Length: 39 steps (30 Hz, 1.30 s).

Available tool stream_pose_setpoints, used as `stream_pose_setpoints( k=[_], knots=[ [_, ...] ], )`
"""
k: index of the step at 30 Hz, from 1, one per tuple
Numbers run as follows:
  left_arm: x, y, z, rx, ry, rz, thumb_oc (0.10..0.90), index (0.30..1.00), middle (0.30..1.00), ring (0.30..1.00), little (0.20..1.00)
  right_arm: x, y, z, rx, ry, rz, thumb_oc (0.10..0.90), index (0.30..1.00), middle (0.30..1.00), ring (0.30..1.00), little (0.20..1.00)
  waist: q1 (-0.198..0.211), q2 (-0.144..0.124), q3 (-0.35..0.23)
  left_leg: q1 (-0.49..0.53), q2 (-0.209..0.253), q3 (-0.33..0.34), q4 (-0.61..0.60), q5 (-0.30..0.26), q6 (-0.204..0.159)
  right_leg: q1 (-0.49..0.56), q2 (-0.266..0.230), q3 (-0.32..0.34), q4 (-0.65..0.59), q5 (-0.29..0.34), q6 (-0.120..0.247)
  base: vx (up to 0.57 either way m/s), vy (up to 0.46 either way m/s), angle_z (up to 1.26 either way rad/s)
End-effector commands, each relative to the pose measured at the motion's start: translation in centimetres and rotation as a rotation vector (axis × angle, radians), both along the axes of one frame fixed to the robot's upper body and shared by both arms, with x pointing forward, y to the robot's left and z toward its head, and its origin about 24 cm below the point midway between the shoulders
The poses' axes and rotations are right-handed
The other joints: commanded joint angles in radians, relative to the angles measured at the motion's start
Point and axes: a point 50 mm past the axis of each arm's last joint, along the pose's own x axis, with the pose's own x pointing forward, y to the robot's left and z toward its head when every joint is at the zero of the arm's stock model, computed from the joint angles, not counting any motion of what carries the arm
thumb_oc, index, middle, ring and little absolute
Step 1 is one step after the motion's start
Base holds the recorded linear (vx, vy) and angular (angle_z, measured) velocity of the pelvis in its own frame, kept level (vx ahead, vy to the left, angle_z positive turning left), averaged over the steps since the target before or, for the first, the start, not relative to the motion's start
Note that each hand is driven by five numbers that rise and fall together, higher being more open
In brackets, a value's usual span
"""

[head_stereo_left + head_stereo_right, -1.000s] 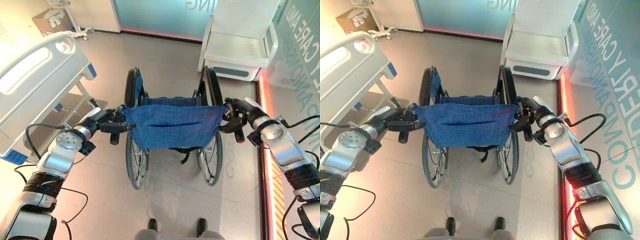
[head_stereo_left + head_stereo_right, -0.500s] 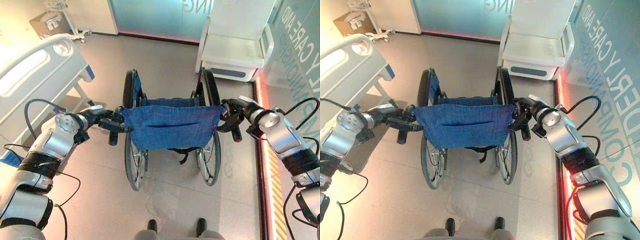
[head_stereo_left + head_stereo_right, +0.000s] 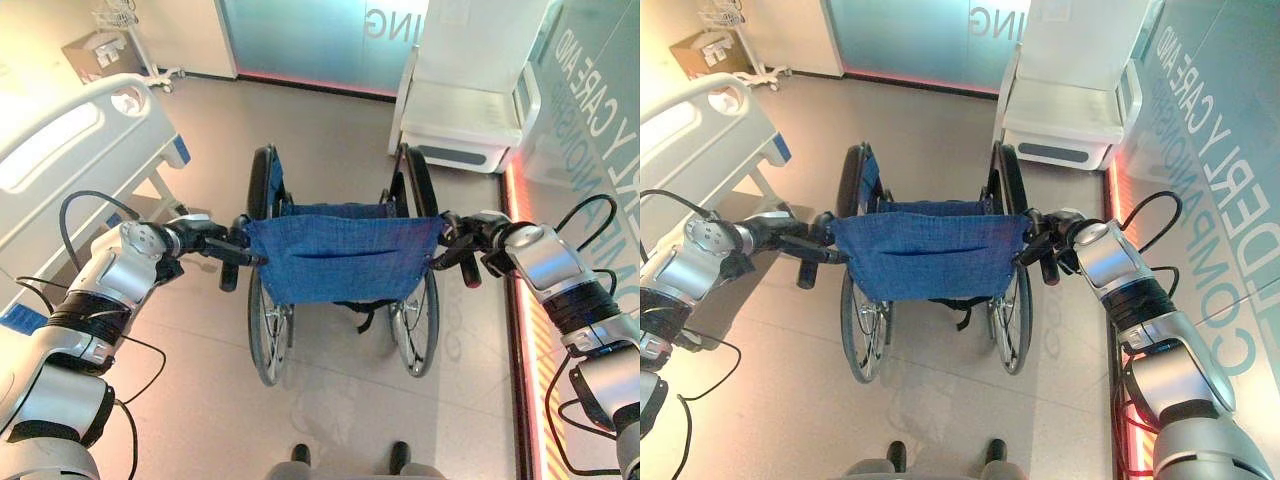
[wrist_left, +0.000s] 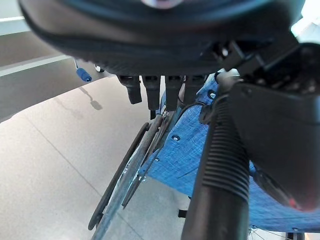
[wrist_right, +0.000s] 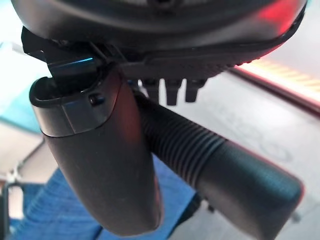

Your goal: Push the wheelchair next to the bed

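Wheelchair (image 3: 340,262): blue fabric back, ribbed black grips. Left hand (image 3: 205,240) and right hand (image 3: 470,240) stay open at the grips. Bed (image 3: 70,170) at left; chair sits about as far ahead as before.

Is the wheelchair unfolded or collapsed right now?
Unfolded. The wheelchair's blue backrest is stretched flat between the push handles, and the big wheels stand apart, upright on the floor.
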Motion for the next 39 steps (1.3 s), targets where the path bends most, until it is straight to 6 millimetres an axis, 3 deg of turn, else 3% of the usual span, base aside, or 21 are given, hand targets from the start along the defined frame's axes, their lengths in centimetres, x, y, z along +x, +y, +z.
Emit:
stream_pose_setpoints(
  k=[1, 5, 9, 19, 26, 27, 29, 39],
  knots=[
    [-2.9, 5.8, -2.4, 0.142, 0.126, 0.248, 0.8, 0.9, 0.9, 0.9, 0.9, -5.5, -9.7, -5.3, -0.267, 0.327, -0.408, 0.8, 0.9, 0.9, 0.9, 0.9, 0.0, 0.013, 0.031, -0.098, -0.043, -0.005, 0.093, -0.07, 0.041, -0.019, 0.047, -0.028, 0.117, -0.122, -0.052, 0.0, 0.0, 0.0],
    [-2.9, 5.4, -3.0, 0.13, 0.11, 0.241, 0.8, 0.9, 0.9, 0.9, 0.9, -6.7, -10.2, -7.7, -0.165, 0.474, -0.381, 0.8, 0.9, 0.9, 0.9, 0.9, 0.01, 0.015, 0.035, -0.101, -0.044, -0.005, 0.092, -0.067, 0.039, -0.02, 0.044, -0.034, 0.116, -0.122, -0.053, 0.0, 0.0, 0.0],
    [-2.8, 5.2, -3.0, 0.143, 0.098, 0.227, 0.8, 0.9, 0.9, 0.9, 0.9, -6.6, -9.9, -8.7, -0.075, 0.493, -0.314, 0.8, 0.9, 0.9, 0.9, 0.9, 0.021, 0.011, 0.033, -0.101, -0.045, -0.007, 0.094, -0.063, 0.038, -0.017, 0.042, -0.041, 0.116, -0.12, -0.054, 0.0, 0.0, 0.0],
    [-2.8, 4.0, -4.8, 0.173, 0.188, 0.174, 0.8, 0.9, 0.9, 0.9, 0.9, -5.1, -8.2, -8.1, -0.001, 0.475, -0.147, 0.8, 0.9, 0.9, 0.9, 0.9, 0.03, 0.008, 0.022, -0.098, -0.049, -0.017, 0.096, -0.06, 0.035, -0.007, 0.04, -0.054, 0.116, -0.122, -0.055, 0.0, 0.0, 0.0],
    [-3.6, 3.6, -6.9, 0.203, 0.382, 0.204, 0.8, 0.9, 0.9, 0.9, 0.9, -4.4, -7.5, -7.7, -0.036, 0.443, -0.123, 0.8, 0.9, 0.9, 0.9, 0.9, 0.029, 0.012, 0.019, -0.091, -0.049, -0.02, 0.096, -0.06, 0.035, 0.001, 0.04, -0.054, 0.116, -0.123, -0.056, 0.0, 0.0, 0.0],
    [-3.7, 3.5, -7.3, 0.198, 0.406, 0.218, 0.723, 0.785, 0.785, 0.785, 0.785, -4.3, -7.4, -7.6, -0.052, 0.441, -0.126, 0.8, 0.9, 0.9, 0.9, 0.9, 0.028, 0.012, 0.017, -0.09, -0.05, -0.021, 0.096, -0.061, 0.036, 0.002, 0.04, -0.053, 0.116, -0.124, -0.057, 0.0, 0.0, 0.0],
    [-3.8, 3.2, -7.8, 0.197, 0.453, 0.225, 0.8, 0.9, 0.9, 0.9, 0.9, -4.1, -7.2, -7.5, -0.058, 0.439, -0.126, 0.8, 0.9, 0.9, 0.9, 0.9, 0.026, 0.013, 0.017, -0.088, -0.049, -0.021, 0.098, -0.063, 0.036, 0.004, 0.039, -0.052, 0.116, -0.125, -0.057, 0.0, 0.0, 0.0],
    [-2.8, 0.9, -8.9, 0.14, 0.501, 0.201, 0.8, 0.9, 0.9, 0.9, 0.9, -3.2, -5.8, -7.3, -0.066, 0.412, -0.129, 0.8, 0.9, 0.9, 0.9, 0.9, 0.017, 0.015, 0.017, -0.08, -0.047, -0.02, 0.097, -0.066, 0.034, 0.008, 0.038, -0.044, 0.116, -0.127, -0.059, 0.0, 0.0, 0.0]
  ],
)
